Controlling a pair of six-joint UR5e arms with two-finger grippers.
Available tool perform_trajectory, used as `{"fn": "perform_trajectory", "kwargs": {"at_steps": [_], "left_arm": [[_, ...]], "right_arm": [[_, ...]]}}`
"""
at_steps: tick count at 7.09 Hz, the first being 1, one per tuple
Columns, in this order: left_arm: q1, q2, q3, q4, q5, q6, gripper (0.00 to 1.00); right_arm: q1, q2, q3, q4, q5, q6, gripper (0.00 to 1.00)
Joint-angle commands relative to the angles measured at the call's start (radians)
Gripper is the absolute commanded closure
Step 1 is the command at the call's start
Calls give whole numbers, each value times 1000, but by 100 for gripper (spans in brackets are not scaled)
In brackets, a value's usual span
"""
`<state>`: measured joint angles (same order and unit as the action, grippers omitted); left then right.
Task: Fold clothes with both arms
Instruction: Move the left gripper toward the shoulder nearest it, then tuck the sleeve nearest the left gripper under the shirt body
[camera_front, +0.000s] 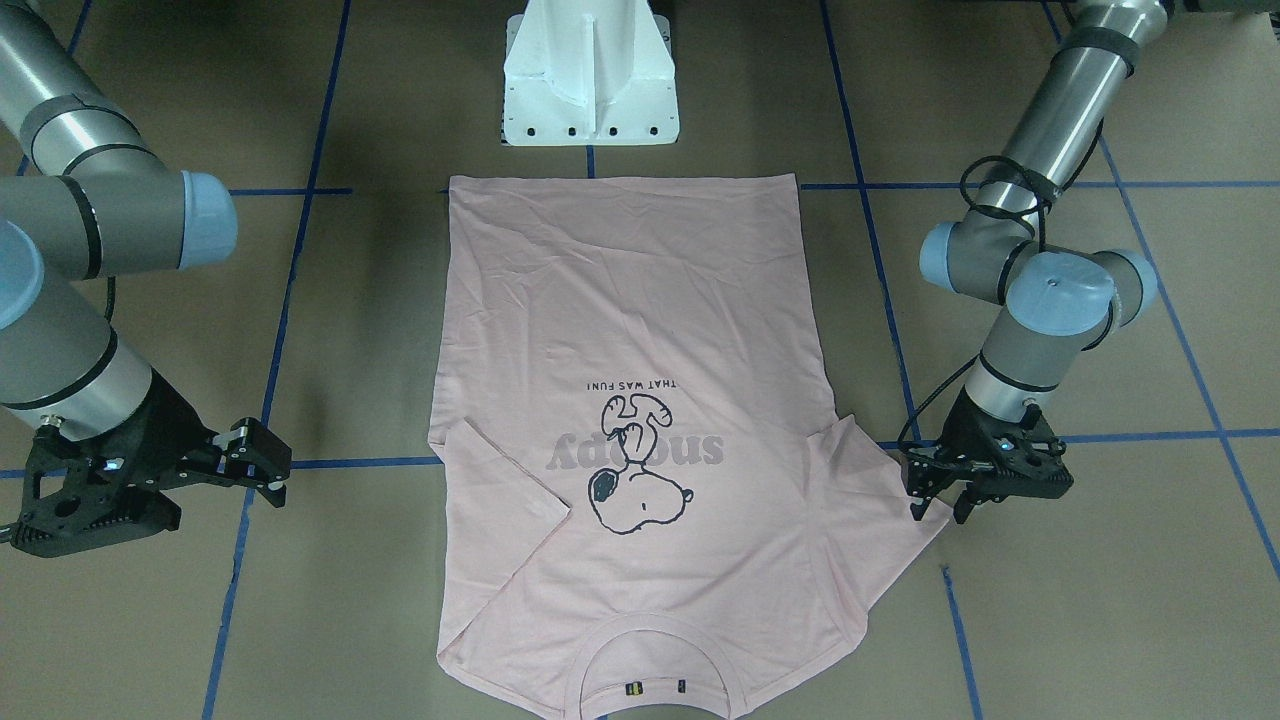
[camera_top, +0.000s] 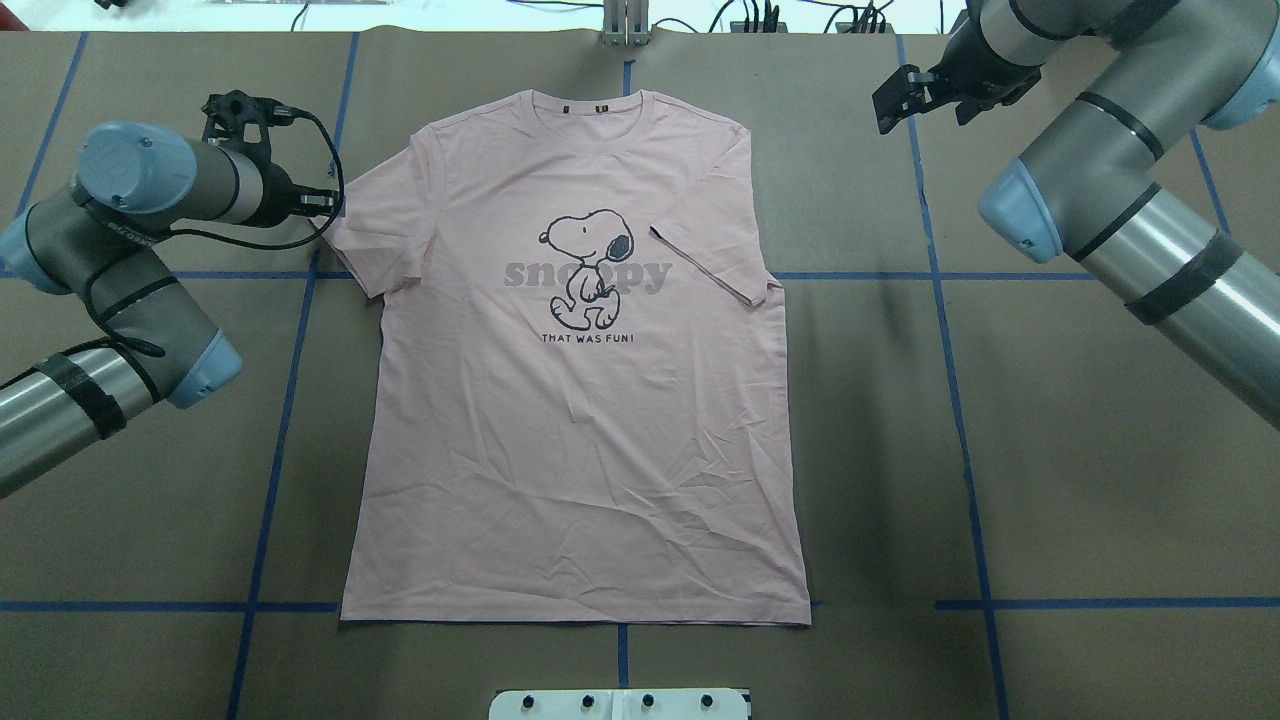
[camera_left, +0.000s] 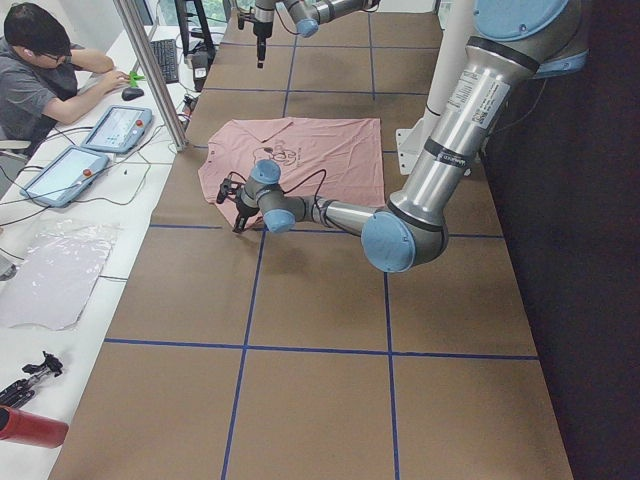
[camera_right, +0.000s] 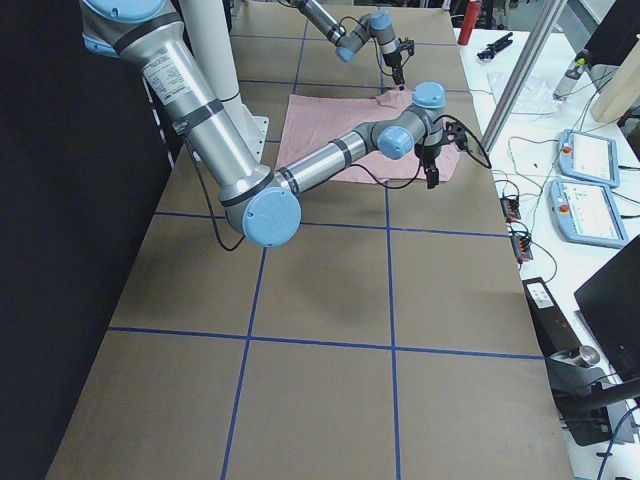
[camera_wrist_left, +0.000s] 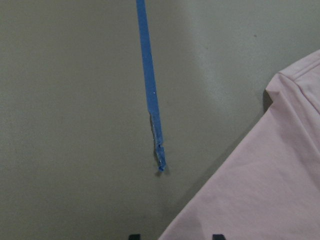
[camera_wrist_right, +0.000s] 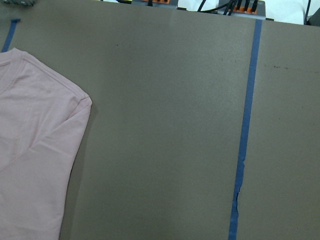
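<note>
The pale pink Snoopy T-shirt (camera_top: 580, 430) lies flat and face up in the middle of the table, collar at the far edge. Its sleeve on my right side is folded in onto the body (camera_top: 715, 260). The sleeve on my left side lies spread out (camera_front: 890, 500). My left gripper (camera_front: 940, 505) is open and low at the edge of that spread sleeve; in the left wrist view the sleeve (camera_wrist_left: 270, 190) runs down between the two fingertips. My right gripper (camera_top: 915, 95) is open and empty over bare table, well off the shirt's shoulder (camera_wrist_right: 35, 125).
The white pedestal base (camera_front: 590, 80) stands just behind the shirt's hem. Blue tape lines (camera_top: 280, 420) cross the brown table. An operator (camera_left: 40, 60) sits at a side bench with tablets (camera_left: 115, 125) beyond the far edge.
</note>
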<state>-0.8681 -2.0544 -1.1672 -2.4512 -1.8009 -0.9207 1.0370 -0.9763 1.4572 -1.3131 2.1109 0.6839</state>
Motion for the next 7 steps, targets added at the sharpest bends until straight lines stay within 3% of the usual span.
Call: {"fn": "perform_trajectory", "kwargs": {"at_steps": [1,5,6,7], "left_arm": [[1,3,0,-2,0,0,100],[1,-6,-31,11,0,14,100],[4,-16,-75,52,-3,14,100],[6,-97,-94,190,0,-1,100]], "right_arm": [[0,-2,0,0,1,-1,0],[0,-2,2,2,0,0,0],[0,-2,2,2,0,0,0],[0,-2,2,2,0,2,0]]}}
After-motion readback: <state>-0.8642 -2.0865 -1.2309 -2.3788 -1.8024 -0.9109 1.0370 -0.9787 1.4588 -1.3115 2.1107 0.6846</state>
